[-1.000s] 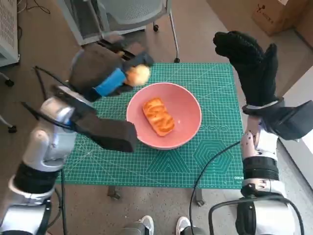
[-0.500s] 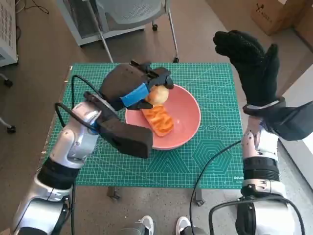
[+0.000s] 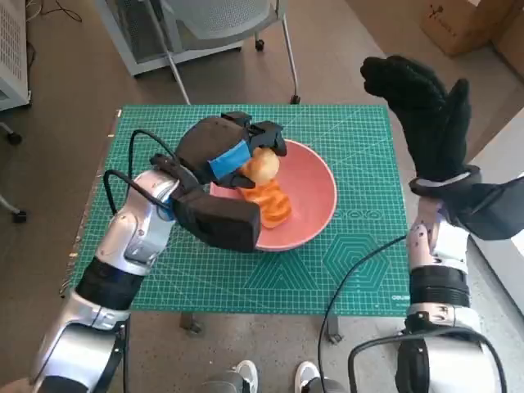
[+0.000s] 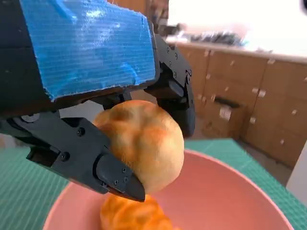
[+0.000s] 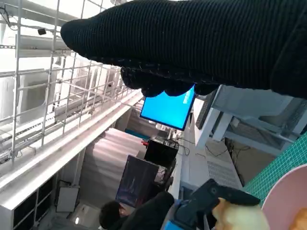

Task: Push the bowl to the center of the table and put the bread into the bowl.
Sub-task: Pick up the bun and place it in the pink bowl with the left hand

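Left hand, blue-taped: holds a round bread roll between its black fingers, poised over the inside of the pink bowl. Beneath the roll: a glazed braided bread, lying in the bowl. Bowl: on the green cutting mat covering the tabletop. Right hand, gloved: raised well apart beyond the mat's edge, fingers together, holding nothing.

Brown floor; grey chair; wooden cabinets
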Available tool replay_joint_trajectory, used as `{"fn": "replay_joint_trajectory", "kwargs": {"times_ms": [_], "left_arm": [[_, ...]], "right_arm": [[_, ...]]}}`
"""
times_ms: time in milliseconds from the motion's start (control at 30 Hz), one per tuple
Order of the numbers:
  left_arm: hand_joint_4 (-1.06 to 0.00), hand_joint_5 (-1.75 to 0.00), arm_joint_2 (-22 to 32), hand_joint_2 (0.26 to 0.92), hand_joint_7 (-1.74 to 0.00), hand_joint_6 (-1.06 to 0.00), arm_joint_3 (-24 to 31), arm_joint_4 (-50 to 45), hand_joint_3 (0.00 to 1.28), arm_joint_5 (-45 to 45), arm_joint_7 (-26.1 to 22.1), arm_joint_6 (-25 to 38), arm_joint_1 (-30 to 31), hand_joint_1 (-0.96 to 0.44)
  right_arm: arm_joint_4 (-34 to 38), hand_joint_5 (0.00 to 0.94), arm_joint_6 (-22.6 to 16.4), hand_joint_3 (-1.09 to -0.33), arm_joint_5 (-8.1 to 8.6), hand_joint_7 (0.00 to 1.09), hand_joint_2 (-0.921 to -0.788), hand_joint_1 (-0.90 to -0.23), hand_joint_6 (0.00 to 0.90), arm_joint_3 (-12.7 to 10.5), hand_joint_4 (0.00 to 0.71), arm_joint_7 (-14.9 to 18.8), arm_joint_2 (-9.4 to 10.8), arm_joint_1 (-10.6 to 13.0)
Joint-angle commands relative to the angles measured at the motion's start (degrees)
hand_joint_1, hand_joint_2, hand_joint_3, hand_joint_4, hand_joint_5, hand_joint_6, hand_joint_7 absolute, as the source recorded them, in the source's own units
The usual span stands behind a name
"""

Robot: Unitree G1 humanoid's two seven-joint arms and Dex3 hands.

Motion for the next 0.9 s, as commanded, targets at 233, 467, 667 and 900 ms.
{"fn": "replay_joint_trajectory", "kwargs": {"times_ms": [233,467,667,900], "left_arm": [[-0.09,-0.01,0.78,0.871,-0.01,-0.24,-0.22,-2.66,0.01,-0.24,-4.87,3.27,0.76,-0.45],[-0.06,0.0,2.05,0.882,0.0,-0.2,-0.54,-0.15,0.01,0.83,-1.32,-2.69,0.79,-0.6],[-0.04,0.0,1.69,0.895,0.0,-0.18,0.81,-1.28,0.01,-0.72,-2.76,-0.59,1.6,-0.65],[-0.02,0.0,2.09,0.909,0.0,-0.17,3.16,-1.99,0.01,-2.94,-0.93,-2.01,3.15,-0.67]], "right_arm": [[-0.14,0.001,-0.47,-0.69,-0.19,0.01,-0.921,-0.695,0.36,0.22,0.197,-0.5,0.0,2.02],[-0.49,0.0,-0.75,-0.704,-0.7,0.01,-0.921,-0.691,0.359,0.7,0.196,-1.09,0.2,2.16],[0.09,0.0,-0.85,-0.718,-0.98,0.0,-0.921,-0.69,0.356,0.94,0.195,-1.29,0.23,1.81],[-0.07,0.0,-0.68,-0.723,-0.98,0.0,-0.921,-0.696,0.352,1.39,0.195,-1.41,0.43,1.79]]}}
